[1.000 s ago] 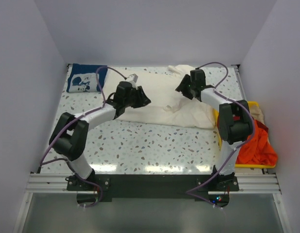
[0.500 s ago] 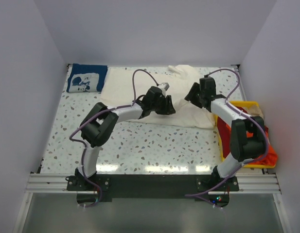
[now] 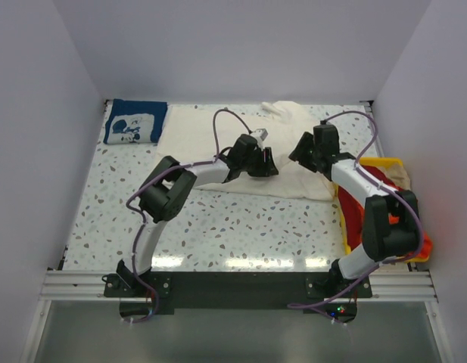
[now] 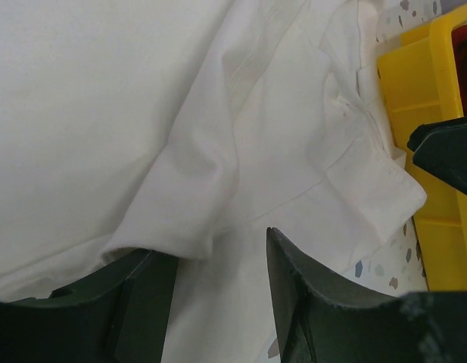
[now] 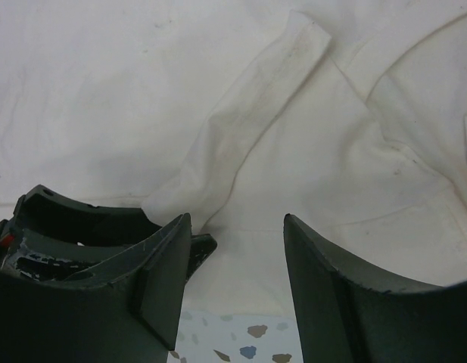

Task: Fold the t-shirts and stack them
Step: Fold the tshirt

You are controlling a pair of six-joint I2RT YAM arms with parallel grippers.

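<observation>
At the far middle of the tabletop (image 3: 241,227) lies the large cream t-shirt (image 3: 203,140), spread wide with its body smooth on the left and its right side bunched into soft folds and a sleeve. Both arms reach in over that rumpled right side. The left gripper (image 4: 218,249) hangs low at a raised ridge of cloth beside the sleeve. Its jaws are spread, with cream cloth showing in the gap and nothing pinched between them. The ridge ends over the tip of one finger (image 4: 146,299), though I cannot tell whether it really touches.

The right gripper (image 5: 237,223) faces it from the other side, just beside it over the same shirt. Its jaws are also parted wide above a flat sleeve hem and grip nothing. The dark body of the left gripper shows at the lower left of the right wrist view, close to the right one.

In the far left corner a navy blue t-shirt (image 3: 135,122) with white print lies folded, well apart from the arms. Along the right edge stands a yellow bin (image 4: 415,98), its wall just beside the cream sleeve. An orange-red t-shirt (image 3: 423,243) is heaped in the bin, and a beige t-shirt (image 3: 400,174) shows at its far end.
</observation>
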